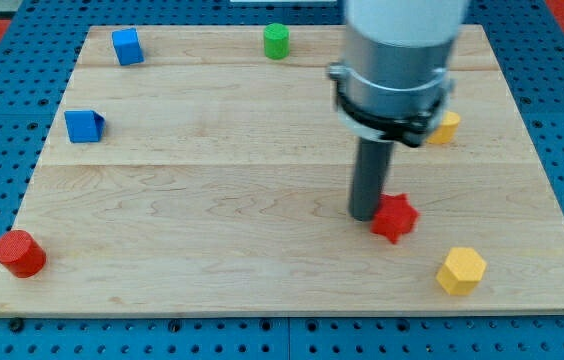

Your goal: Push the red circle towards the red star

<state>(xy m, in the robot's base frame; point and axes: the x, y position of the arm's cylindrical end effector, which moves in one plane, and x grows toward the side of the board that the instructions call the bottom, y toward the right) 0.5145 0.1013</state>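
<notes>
The red circle [19, 253] is a short red cylinder at the view's bottom left corner of the wooden board [212, 200]. The red star [395, 217] lies at the view's lower right of centre. My tip [366, 213] rests on the board right against the star's left side, far to the right of the red circle.
A blue cube [127, 46] sits at the top left, a blue block [84, 126] below it at the left edge. A green cylinder [277, 41] is at the top centre. A yellow hexagon [460, 271] lies at the bottom right. Another yellow block [445, 128] is partly hidden behind the arm.
</notes>
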